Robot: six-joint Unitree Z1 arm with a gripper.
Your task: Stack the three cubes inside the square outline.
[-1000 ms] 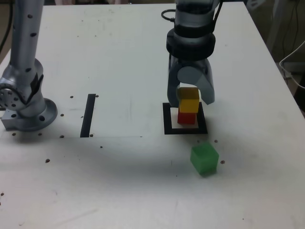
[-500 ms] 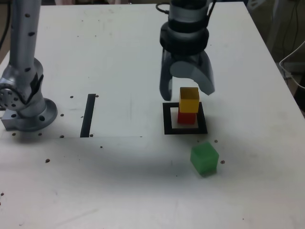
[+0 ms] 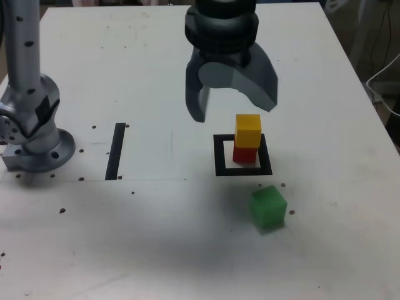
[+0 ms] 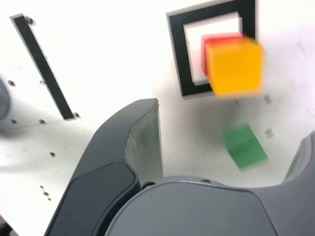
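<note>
Insp: Status of end effector?

Op: I see the gripper (image 3: 231,103) with jaws spread wide, nothing between them, hanging above the table (image 3: 156,62) and up and to the exterior view's left of the stack. Released, empty.

Insp: Stack condition?

Op: Yellow cube (image 3: 248,130) sits on red cube (image 3: 245,154), both inside the square outline (image 3: 243,155). Yellow looks roughly square on red; slight offset poss., can't say more from these views. Wrist view blurred.

Insp: Remaining item?

Op: Green cube (image 3: 269,206) on the table, outside the outline, just beyond its near corner toward the exterior view's right. It sits turned at an angle to the outline. Well apart from the gripper, nearer the camera than the stack.

Insp: Step in hand, and how you'd do it well?

Op: My judgement: fetch the green one. I'd pass clear of the stack rather than over it low, since a knock topples two cubes. Rotate wrist to match green's skewed faces, come down w/ jaws either side, centred, then close. Black stripe (image 3: 115,150) and arm base (image 3: 34,134) are far off, no issue.

Insp: Risk?

Op: Off-centre grip twisting the cube; makes the top placement harder.
</note>
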